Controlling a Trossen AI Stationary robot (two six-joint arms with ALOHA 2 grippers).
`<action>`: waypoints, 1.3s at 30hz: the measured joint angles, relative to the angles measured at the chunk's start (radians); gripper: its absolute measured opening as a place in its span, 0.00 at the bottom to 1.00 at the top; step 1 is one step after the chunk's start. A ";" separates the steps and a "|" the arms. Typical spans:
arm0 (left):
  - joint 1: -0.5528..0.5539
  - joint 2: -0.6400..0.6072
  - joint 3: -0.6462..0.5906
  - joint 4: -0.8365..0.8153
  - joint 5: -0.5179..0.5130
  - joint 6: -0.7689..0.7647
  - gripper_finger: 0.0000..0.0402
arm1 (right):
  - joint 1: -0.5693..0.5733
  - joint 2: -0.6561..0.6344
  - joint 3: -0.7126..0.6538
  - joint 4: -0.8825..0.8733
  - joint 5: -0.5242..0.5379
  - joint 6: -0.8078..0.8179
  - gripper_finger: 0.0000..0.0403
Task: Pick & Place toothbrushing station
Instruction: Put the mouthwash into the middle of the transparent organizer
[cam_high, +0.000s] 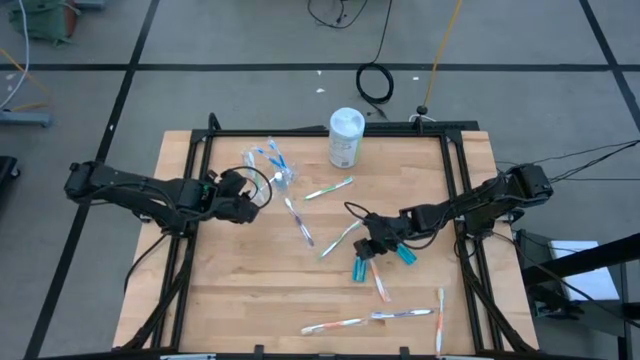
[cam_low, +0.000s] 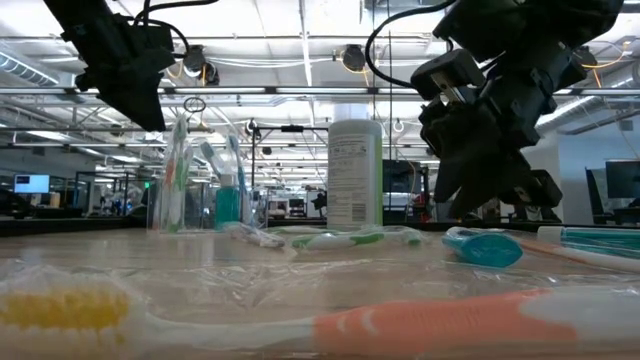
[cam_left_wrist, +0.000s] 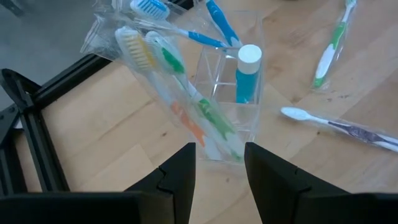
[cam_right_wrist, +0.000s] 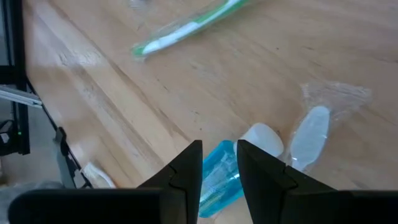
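Since the right gripper (cam_right_wrist: 219, 163) hangs slightly parted and empty over the teal tube (cam_right_wrist: 217, 177), it should lower squarely before closing, while the left gripper (cam_left_wrist: 220, 168) waits open by the clear cup (cam_left_wrist: 233, 99).

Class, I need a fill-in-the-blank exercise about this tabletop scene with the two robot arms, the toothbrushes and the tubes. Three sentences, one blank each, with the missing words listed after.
1. The clear plastic cup holds wrapped toothbrushes and one teal tube with a ______ cap.
2. The right gripper hovers over a ______ tube lying on the table.
3. The white canister stands ______ near the table's far edge, while the left gripper faces the cup.

Missing words: white; teal; upright
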 joint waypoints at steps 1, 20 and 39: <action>0.000 0.000 0.000 0.000 0.000 0.000 0.36 | 0.000 0.000 0.000 -0.006 0.000 0.002 0.23; 0.000 0.000 0.000 0.001 -0.001 0.006 0.36 | -0.006 0.000 0.000 -0.016 -0.020 -0.142 0.41; 0.000 0.000 0.000 0.002 -0.002 0.006 0.36 | 0.025 0.000 0.000 -0.113 0.036 -0.010 0.48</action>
